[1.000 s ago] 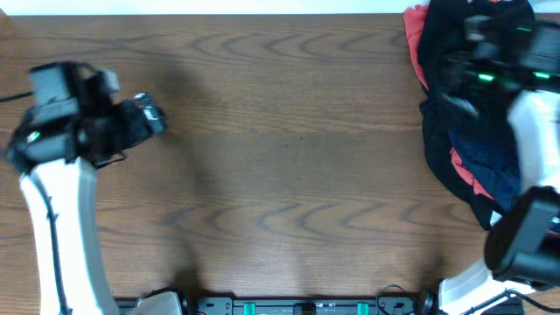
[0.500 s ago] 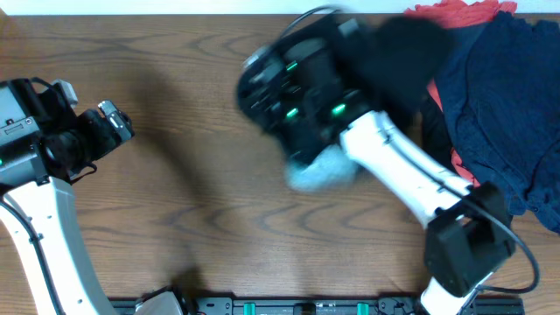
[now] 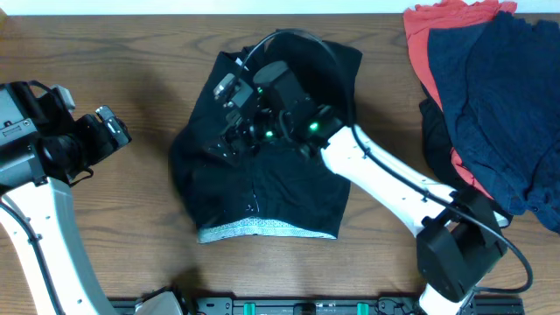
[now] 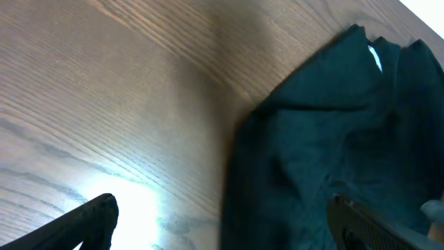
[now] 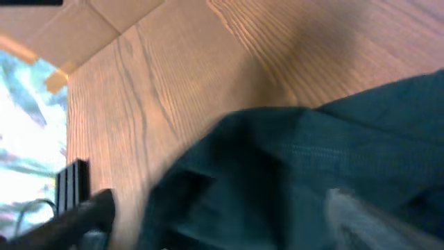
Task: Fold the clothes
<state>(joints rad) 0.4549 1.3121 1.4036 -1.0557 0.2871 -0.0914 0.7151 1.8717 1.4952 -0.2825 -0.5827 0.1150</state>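
Lying spread out near the middle of the wooden table [image 3: 131,236]: one pair of black shorts [image 3: 262,192], waist end toward the near edge. Half a second ago they were a dark bunch under my right arm, with a pale wad showing. A second ago they were in the heap at the right.

- Mesh lining [image 3: 262,229]: a pale grey-white strip showing along the near edge only.
- Fabric: matte, soft and creased. Broad folds run across the panel in the left wrist view [image 4: 326,139], and a raised ridge shows in the right wrist view [image 5: 312,160].
- Right gripper [image 3: 229,133]: over the upper left part of the shorts, fingers set wide apart [image 5: 222,222]. Cloth lies below the gap. I cannot tell whether a fingertip touches it, and nothing is pinched.
- Left gripper [image 3: 114,131]: over bare wood, well apart from the shorts. It is spread wide and empty [image 4: 232,229], and has hardly moved in the last half second.
- Navy garment [image 3: 499,96]: rumpled, at the table's right end and lying over the red one.
- Coral-red garment [image 3: 429,39]: its edge shows at the far right corner.
- Table: brown, with a long arched grain.
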